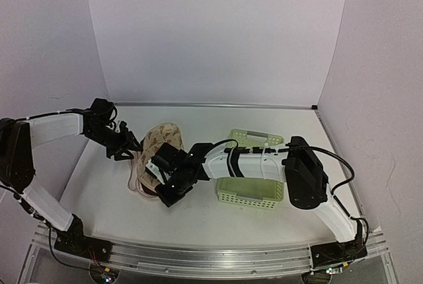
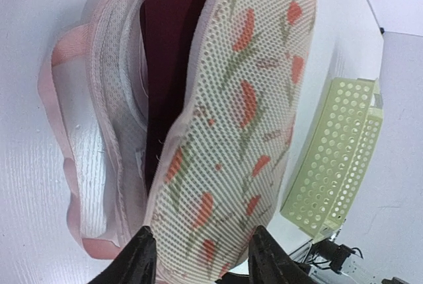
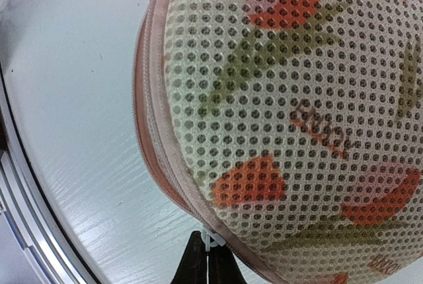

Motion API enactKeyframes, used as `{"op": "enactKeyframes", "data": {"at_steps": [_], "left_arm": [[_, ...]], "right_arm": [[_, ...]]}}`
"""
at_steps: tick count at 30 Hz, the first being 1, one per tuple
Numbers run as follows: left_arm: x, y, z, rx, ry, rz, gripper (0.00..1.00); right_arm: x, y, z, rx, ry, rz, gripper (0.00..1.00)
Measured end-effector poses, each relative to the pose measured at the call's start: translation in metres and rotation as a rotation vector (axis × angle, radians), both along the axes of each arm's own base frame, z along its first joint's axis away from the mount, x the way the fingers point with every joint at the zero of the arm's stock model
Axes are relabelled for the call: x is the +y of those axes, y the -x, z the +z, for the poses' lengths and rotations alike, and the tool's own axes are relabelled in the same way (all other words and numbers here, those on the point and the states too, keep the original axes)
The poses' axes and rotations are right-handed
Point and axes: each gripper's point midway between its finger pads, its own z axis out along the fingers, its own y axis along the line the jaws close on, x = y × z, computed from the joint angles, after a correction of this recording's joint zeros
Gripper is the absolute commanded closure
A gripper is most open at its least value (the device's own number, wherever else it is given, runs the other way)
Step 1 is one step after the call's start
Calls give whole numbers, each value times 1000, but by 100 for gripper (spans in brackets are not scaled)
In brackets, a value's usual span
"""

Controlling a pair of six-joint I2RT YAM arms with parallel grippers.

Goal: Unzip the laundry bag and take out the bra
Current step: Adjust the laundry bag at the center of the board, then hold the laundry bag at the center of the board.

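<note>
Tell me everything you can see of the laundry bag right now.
The laundry bag is a domed cream mesh clamshell printed with red-and-green flowers, pink trim round the rim. It sits on the white table between the arms, near the green basket. Its halves gape apart, showing a dark red garment inside. The left pincer straddles the printed shell's edge; the right pincer pinches the white zip pull.

1 laundry bag (image 1: 158, 135), 1 maroon bra (image 2: 172, 33), 1 green basket (image 1: 251, 199), L gripper (image 2: 201, 251) + R gripper (image 3: 206, 255) = 2 total.
</note>
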Motion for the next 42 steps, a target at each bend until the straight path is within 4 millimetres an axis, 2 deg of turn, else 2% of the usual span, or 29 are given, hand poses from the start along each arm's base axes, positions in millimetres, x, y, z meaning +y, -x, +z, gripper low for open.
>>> {"op": "enactKeyframes", "data": {"at_steps": [3, 6, 15, 21, 26, 33, 38, 42], "left_arm": [[1, 7, 15, -26, 22, 26, 44], [3, 21, 17, -12, 45, 48, 41], [2, 77, -5, 121, 196, 174, 30], [2, 99, -25, 185, 299, 292, 22], [-4, 96, -30, 194, 350, 330, 18], [-24, 87, -31, 193, 395, 319, 15], [-38, 87, -44, 222, 385, 306, 16], [-41, 86, -47, 225, 379, 315, 23]], "right_arm": [[6, -6, 4, 10, -20, -19, 100], [11, -11, 6, 22, -36, -36, 100], [25, -23, 15, 41, -86, -63, 100], [28, -26, 18, 46, -99, -70, 100], [28, -26, 18, 51, -100, -72, 100], [28, -25, 19, 56, -103, -69, 100], [28, -24, 19, 62, -104, -69, 100], [28, -24, 18, 65, -103, -67, 100]]}}
